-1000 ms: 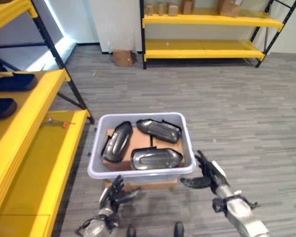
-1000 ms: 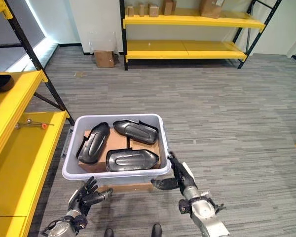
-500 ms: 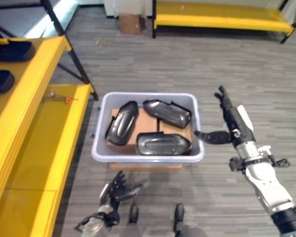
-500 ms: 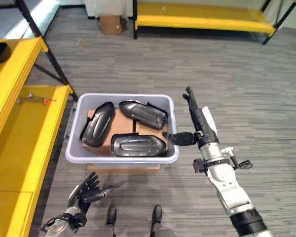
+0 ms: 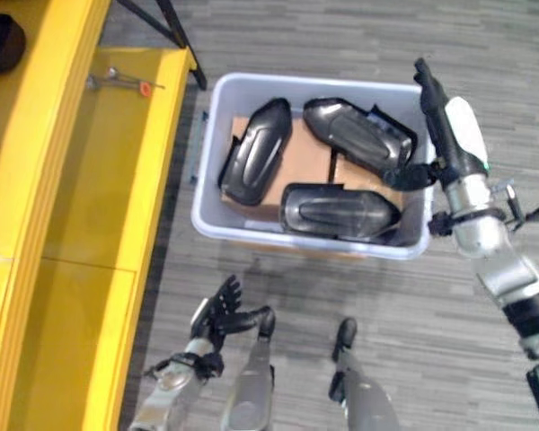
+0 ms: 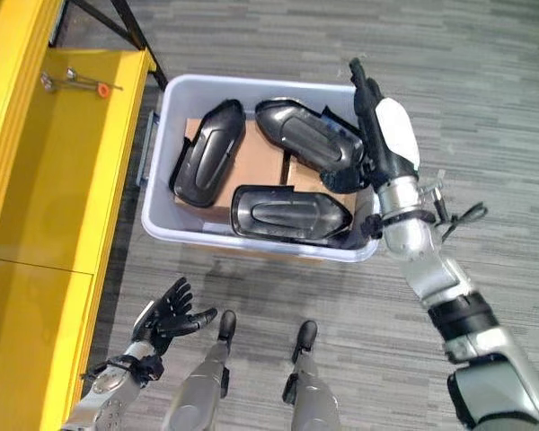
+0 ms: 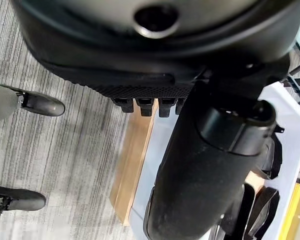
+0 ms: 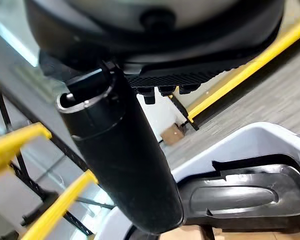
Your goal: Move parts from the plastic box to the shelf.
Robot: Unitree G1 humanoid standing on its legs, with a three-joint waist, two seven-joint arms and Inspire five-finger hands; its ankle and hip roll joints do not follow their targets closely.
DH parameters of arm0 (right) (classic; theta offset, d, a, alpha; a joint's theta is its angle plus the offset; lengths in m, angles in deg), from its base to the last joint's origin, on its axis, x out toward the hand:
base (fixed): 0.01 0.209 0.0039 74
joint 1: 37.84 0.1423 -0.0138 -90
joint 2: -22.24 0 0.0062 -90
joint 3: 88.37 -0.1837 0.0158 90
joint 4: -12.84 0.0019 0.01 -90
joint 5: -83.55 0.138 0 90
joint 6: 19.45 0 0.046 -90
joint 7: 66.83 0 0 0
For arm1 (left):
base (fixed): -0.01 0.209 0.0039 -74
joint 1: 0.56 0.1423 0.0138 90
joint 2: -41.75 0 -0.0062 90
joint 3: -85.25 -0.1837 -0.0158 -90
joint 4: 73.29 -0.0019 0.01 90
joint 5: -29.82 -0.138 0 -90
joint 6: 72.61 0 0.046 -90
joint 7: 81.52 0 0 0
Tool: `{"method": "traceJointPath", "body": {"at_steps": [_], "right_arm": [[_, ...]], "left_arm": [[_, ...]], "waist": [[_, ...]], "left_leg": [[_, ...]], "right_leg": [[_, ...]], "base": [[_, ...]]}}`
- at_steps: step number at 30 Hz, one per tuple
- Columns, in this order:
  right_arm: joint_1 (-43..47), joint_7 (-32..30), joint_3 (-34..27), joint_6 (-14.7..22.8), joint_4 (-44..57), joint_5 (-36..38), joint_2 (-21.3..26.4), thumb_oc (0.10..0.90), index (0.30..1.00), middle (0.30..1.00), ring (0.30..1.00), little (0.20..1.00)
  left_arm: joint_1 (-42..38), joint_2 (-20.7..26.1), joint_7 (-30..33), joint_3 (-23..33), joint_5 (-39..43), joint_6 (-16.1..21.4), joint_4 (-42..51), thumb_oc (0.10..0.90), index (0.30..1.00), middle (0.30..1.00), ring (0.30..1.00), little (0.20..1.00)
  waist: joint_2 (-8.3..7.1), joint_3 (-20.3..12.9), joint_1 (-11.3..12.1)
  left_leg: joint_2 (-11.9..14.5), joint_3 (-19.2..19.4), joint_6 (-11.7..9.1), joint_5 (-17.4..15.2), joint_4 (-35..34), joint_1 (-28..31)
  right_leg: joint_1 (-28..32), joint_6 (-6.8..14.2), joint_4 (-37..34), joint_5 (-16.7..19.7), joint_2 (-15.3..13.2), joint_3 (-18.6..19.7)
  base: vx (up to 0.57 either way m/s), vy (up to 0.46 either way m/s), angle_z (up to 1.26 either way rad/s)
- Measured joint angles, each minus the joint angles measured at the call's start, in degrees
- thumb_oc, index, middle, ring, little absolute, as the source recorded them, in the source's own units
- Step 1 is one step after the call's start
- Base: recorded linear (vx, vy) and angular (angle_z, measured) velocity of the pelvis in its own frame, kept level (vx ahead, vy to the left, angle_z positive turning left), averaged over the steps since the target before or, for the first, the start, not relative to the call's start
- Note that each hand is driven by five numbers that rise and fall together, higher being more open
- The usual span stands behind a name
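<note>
Two hands show, well apart. The right hand (image 6: 382, 121) is raised over the right rim of the plastic box (image 6: 166, 117), fingers straight and together pointing away from the robot, thumb reaching inward over the box toward the nearest part; it holds nothing. The left hand (image 6: 171, 312) hangs low over the grey plank floor (image 6: 485, 81), in front of the box and apart from it, fingers spread and relaxed, also holding nothing.

The head views give the whole layout; the right wrist view adds, past the thumb, the glossy curved edge of one black part (image 8: 240, 192) inside the pale box wall. The left wrist view shows the box from low down — its white side resting on a brown cardboard base (image 7: 132, 165).

The box is a pale, rounded-corner tub. Inside, three black moulded shells lie on cardboard: the left part (image 6: 207, 154) with its long axis running away from the robot, slightly tilted; the far right part (image 6: 307, 135) lying diagonally toward the right hand; the near part (image 6: 287, 214) lying crosswise along the box's near wall. All are smooth, elongated, with rounded ends.

The yellow shelf (image 6: 45, 206) stands to the left of the box — a small tool with an orange tip (image 6: 75, 83) rests on it.
</note>
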Motion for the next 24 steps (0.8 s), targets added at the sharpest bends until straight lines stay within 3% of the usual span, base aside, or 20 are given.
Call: {"method": "traceJointPath", "body": {"at_steps": [1,3,8,17,24], "right_arm": [[0.53,-0.27,0.39,-0.04,-0.45,-0.68,-0.14,0.900,1.000,1.000,1.000,1.000],[10.50,-1.78,9.19,-1.29,-8.42,-5.64,0.82,0.900,1.000,1.000,1.000,1.000],[14.26,-1.86,10.37,-3.11,-10.93,-10.58,1.54,0.900,1.000,1.000,1.000,1.000],[21.05,-1.77,19.49,-4.45,-17.52,-17.72,2.49,0.900,1.000,1.000,1.000,1.000],[24.70,-1.46,24.88,-4.88,-21.41,-19.03,2.97,0.900,1.000,1.000,1.000,1.000]], "left_arm": [[0.00,0.03,0.08,0.09,0.00,0.11,0.04,0.900,1.000,1.000,1.000,1.000],[-1.62,0.99,1.00,-0.62,0.02,1.11,-0.15,0.900,1.000,1.000,1.000,1.000],[-5.00,0.64,0.96,-1.31,0.00,1.06,-0.06,0.900,1.000,1.000,1.000,1.000],[-5.40,0.68,2.36,-1.63,0.00,1.31,-0.08,0.900,1.000,1.000,1.000,1.000],[-5.70,0.73,2.69,-2.15,0.01,1.37,-0.11,0.900,1.000,1.000,1.000,1.000]], "waist": [[-0.01,0.08,0.54],[-0.54,1.01,-0.30],[-0.73,2.80,1.37],[-1.08,3.00,1.05],[-1.49,3.24,1.09]], "left_leg": [[-0.16,0.10,0.01,0.00,0.10,-0.22],[-0.38,0.35,0.25,-0.25,1.65,-2.14],[-0.14,-0.24,0.10,-0.09,2.39,-4.72],[-0.25,-0.52,0.12,-0.06,2.52,-6.19],[-0.26,-0.58,0.11,-0.02,2.63,-7.33]], "right_leg": [[-0.06,0.00,0.01,0.00,-0.21,-0.05],[-1.42,0.09,0.01,0.27,-0.32,0.19],[-3.40,-0.34,0.01,0.87,0.03,-0.16],[-4.65,-0.31,0.02,0.89,-0.03,-0.43],[-5.75,-0.39,0.02,0.99,-0.02,-0.57]], "base": [[-0.06,0.003,-0.05],[-0.01,-0.006,-0.02],[0.01,-0.006,0.04],[0.00,-0.007,0.00],[0.00,0.000,0.00]]}}
